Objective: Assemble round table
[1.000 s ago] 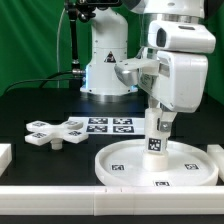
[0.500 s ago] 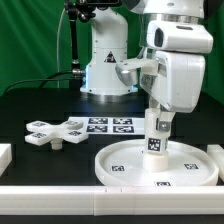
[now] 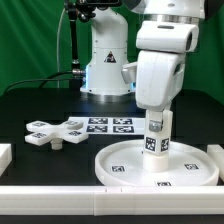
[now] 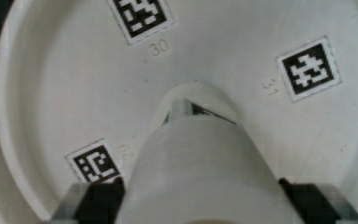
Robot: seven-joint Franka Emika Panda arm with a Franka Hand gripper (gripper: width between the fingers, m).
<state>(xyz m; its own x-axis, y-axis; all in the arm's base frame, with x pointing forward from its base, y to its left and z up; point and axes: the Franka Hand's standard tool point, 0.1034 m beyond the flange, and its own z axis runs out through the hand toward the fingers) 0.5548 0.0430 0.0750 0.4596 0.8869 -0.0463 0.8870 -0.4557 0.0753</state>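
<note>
My gripper (image 3: pixel 157 122) is pinched on the short thick cylinder (image 3: pixel 155 142), one finger on each flank; the wrist view shows the dark pads (image 4: pixel 98 200) pressed against its sides. I hold it upright and gripped near the top, I judge so that its lower end can meet the middle of the large round rimmed disc (image 3: pixel 108 170) squarely. The lower end is at the disc's centre, but I cannot tell whether it is seated or only touching. The disc lies flat with its rim up like a shallow tray, and inside that rim there is nothing but the cylinder and printed tags. In the exterior view the cross-shaped piece (image 3: pixel 55 133) lies loose on the table at nine o'clock from the disc, well apart, and the marker board (image 3: pixel 108 125) sits at about eleven o'clock
</note>
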